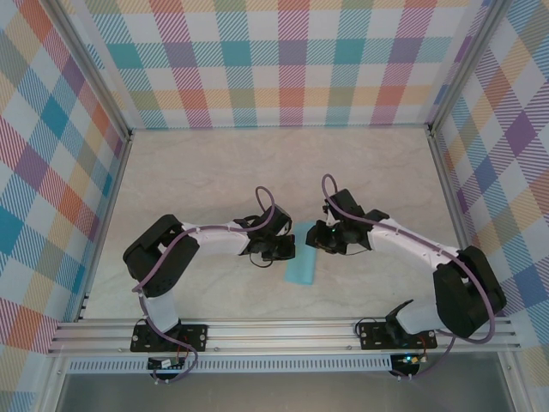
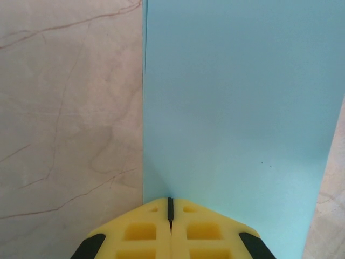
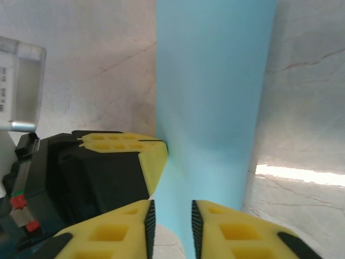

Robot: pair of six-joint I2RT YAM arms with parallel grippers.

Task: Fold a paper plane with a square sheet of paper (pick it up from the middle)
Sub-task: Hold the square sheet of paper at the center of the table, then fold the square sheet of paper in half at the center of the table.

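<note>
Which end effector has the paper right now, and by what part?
The left end effector is shut on the folded light-blue paper, pinching one long edge; the right end effector is open, gripping nothing.

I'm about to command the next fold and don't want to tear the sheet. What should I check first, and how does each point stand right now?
1. Paper folded into a narrow strip with straight edges: ok.
2. Left gripper shut, with its tips at the paper's near end, just inside one long edge: ok.
3. Whether the left gripper pinches the paper or only presses on it: cannot tell.
4. Right gripper open, with paper showing in the gap between its fingers: ok.
5. Room between the two grippers: not ok. In the right wrist view the left gripper's finger sits very close beside the right gripper's, so any sideways move risks a bump.
</note>
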